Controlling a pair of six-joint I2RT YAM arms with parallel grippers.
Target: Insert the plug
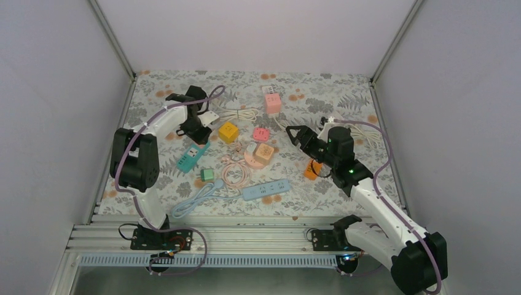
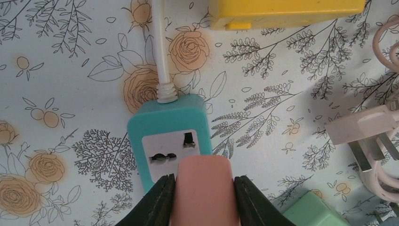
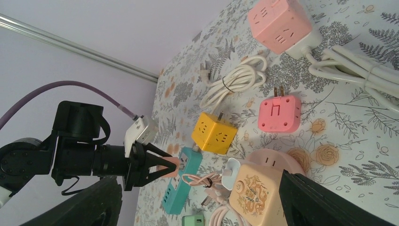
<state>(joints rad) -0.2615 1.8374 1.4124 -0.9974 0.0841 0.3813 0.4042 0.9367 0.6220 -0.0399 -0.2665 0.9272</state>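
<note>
The left hand (image 2: 203, 178) is clenched on the pink plug (image 2: 202, 193), one black finger (image 2: 157, 202) on each side. Its wrist view shows the plug directly over the teal strip (image 2: 167, 122), covering the near part of the white socket face. That view cannot tell whether the prongs are in.

The right wrist view gives the side angle: the left hand (image 3: 167, 167) reaches in level from the left, and the plug (image 3: 173, 165) meets the top end of the strip (image 3: 181, 186). Touching or just clear cannot be told there.

In the top view the left hand (image 1: 196, 132) sits at the far end of the strip (image 1: 192, 157), beside the yellow cube (image 1: 228, 131), and the plug itself is too small to make out. Only this view shows the right hand (image 1: 295, 136) whole: released, fingers spread, empty, above the flowered worktop (image 1: 344, 98) and well apart from the strip.
</note>
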